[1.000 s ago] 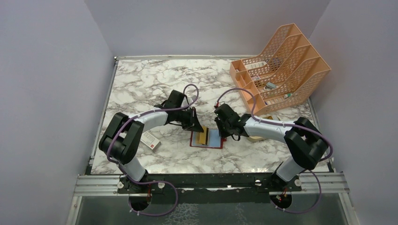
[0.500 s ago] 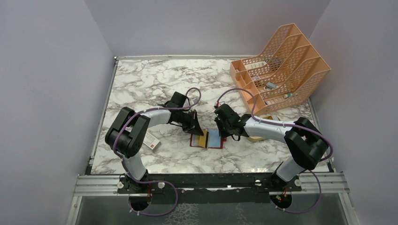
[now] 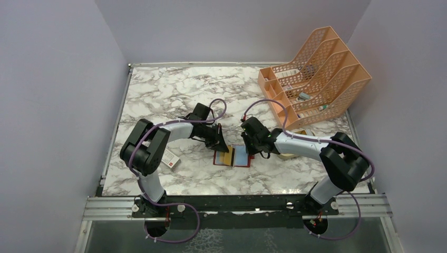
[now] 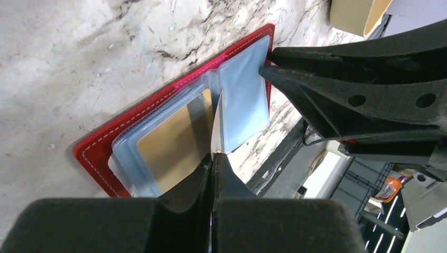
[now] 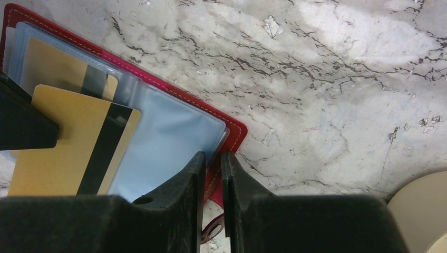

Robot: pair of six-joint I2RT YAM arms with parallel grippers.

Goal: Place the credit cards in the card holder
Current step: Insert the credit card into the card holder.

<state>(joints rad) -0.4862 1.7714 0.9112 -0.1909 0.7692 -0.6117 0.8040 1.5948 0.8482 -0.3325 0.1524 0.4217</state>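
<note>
left arm (image 3: 174, 129) has swung its elbow in toward the middle since the earlier view, and the left claw (image 4: 213, 155) has edged down a little toward the wallet (image 5: 232, 132), which lies open and flat on the worktop (image 5: 327, 79) between the two arms. that claw is pinched tight on a gold card (image 5: 63, 142), holding it by one long side and on edge over the wallet's clear sleeves. the right claw (image 5: 213, 155) is nearly together, with the wallet's red edge between its fingers, apparently pinning it down. a second gold card (image 5: 58, 60) already sits inside a sleeve. the card looks light, stiff and slick, so a firm pinch at the end opposite the one going in seems best. the soft sleeve mouth may buckle. counted: two gold cards, one wallet, no blue card that i can tell apart from the pale sleeves.
</note>
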